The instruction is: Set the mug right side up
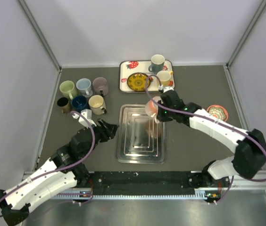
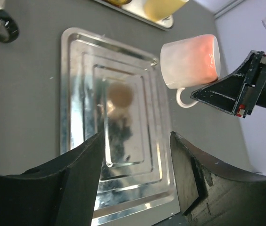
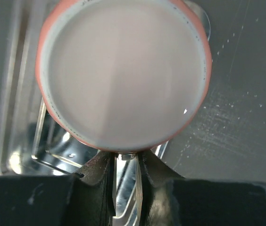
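A mug [image 1: 151, 107], orange fading to white, hangs in the air over the far right corner of the steel tray [image 1: 128, 150]. My right gripper [image 1: 157, 113] is shut on its handle. In the right wrist view one round, orange-edged end of the mug [image 3: 123, 70] fills the frame above my gripper [image 3: 126, 157]. In the left wrist view the mug [image 2: 192, 59] lies sideways, its handle [image 2: 184, 100] in the right gripper's fingers [image 2: 227, 92]. My left gripper [image 2: 135, 155] is open and empty just left of the tray, and shows from above too [image 1: 108, 128].
Several mugs [image 1: 83, 93] stand in a group at the far left. A strawberry-patterned tray [image 1: 129, 66] at the back holds a yellow plate and two mugs. A small patterned bowl [image 1: 217, 112] sits at the right.
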Action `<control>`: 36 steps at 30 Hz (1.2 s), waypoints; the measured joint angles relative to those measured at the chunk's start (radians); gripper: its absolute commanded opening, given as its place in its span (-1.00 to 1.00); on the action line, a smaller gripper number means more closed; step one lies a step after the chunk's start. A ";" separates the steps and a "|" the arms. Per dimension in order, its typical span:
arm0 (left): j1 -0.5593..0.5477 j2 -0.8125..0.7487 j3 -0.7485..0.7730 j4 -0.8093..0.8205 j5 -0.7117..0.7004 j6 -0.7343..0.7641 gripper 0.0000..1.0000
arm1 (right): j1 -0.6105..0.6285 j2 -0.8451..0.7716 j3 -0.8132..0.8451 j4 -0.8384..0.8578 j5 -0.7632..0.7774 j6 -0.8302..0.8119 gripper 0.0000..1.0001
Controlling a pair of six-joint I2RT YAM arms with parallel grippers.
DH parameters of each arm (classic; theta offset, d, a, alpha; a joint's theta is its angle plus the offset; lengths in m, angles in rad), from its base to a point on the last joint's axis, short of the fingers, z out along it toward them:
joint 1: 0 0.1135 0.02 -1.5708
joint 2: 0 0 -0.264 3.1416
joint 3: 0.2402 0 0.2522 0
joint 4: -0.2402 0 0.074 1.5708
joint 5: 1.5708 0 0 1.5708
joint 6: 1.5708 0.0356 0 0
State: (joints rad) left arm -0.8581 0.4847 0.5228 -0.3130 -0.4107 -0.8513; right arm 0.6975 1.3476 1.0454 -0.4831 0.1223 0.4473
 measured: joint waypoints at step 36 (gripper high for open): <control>0.000 -0.011 -0.021 -0.182 -0.101 0.024 0.46 | -0.046 0.383 0.141 -0.033 0.100 -0.086 0.00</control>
State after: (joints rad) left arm -0.8581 0.4740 0.5018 -0.4946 -0.5117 -0.8272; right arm 0.6514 1.7309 1.1862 -0.5159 0.2226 0.3614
